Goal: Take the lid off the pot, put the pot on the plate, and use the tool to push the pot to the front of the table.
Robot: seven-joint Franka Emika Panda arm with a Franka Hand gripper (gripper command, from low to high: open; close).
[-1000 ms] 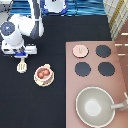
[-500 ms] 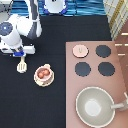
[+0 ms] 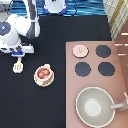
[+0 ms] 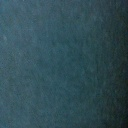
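The pink lid [image 3: 79,50] lies on the stove panel, apart from the pot. Uncovered, the pink pot [image 3: 43,73] with reddish items inside sits on the cream plate [image 3: 44,83] on the black table [image 3: 30,107], left of the stove. The cream tool [image 3: 18,66] lies on the table to the upper left of the pot, its handle pointing up toward the gripper [image 3: 19,56]. The gripper holds the handle's end. The wrist view shows only a dark blurred surface.
A pinkish-brown stove panel [image 3: 120,75] with black burners [image 3: 82,68] fills the exterior view's right. The large grey sink [image 3: 95,106] with a tap sits at its bottom. A white object [image 3: 54,6] stands at the top edge.
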